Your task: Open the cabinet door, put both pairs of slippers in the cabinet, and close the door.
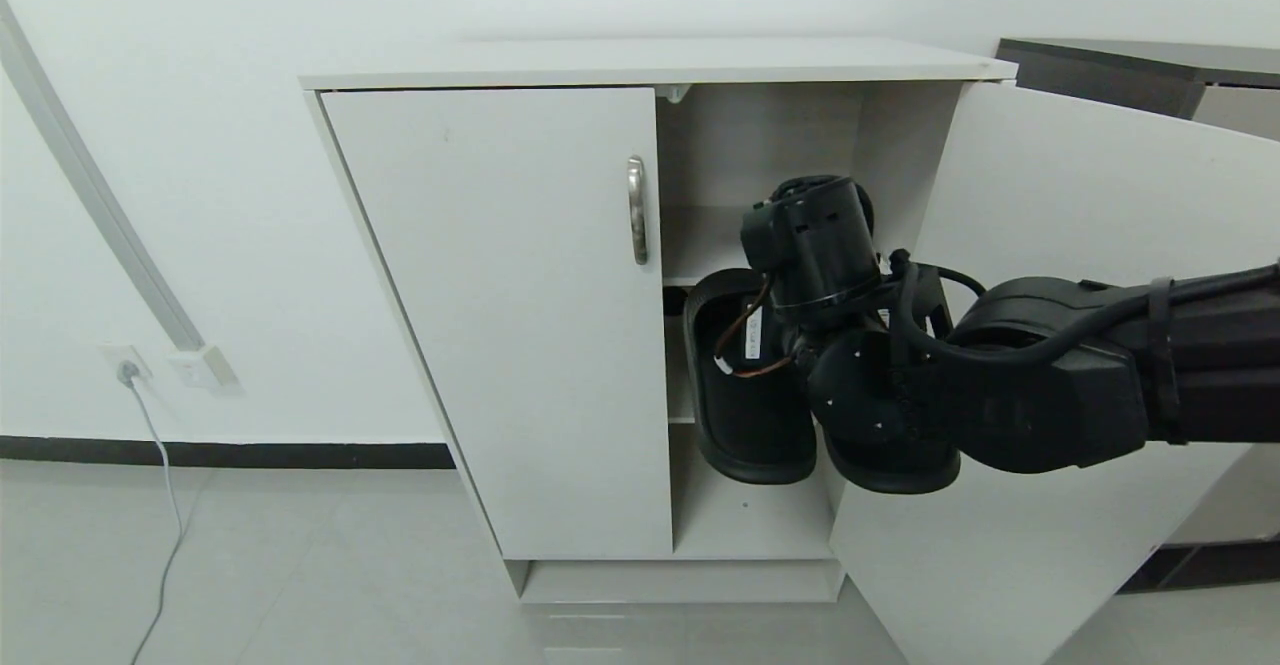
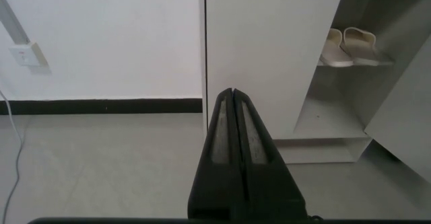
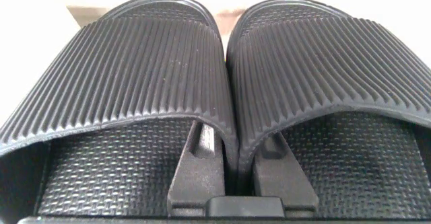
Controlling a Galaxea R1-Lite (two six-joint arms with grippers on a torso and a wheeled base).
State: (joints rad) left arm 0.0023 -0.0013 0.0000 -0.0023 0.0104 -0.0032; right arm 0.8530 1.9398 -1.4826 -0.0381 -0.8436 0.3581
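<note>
Right jaws clamped on the black slippers (image 1: 750, 425), pinching their inner walls together, centre frame, in the cabinet (image 1: 640, 63) opening; right door (image 1: 1060, 205) stands open. Left jaws pressed together. Beige slippers (image 2: 350, 46) on shelf (image 2: 363, 64), upper right.

Your only way in is past the open right door (image 1: 1080, 205); black slippers (image 1: 750, 425) crowd that gap, and the left door (image 1: 500, 325) stands closed.

Black arm (image 1: 1050, 385), screwed joints (image 1: 860, 395) — looped cable (image 1: 1090, 320), left tool (image 2: 232, 91) (grey pads (image 2: 221, 133))
</note>
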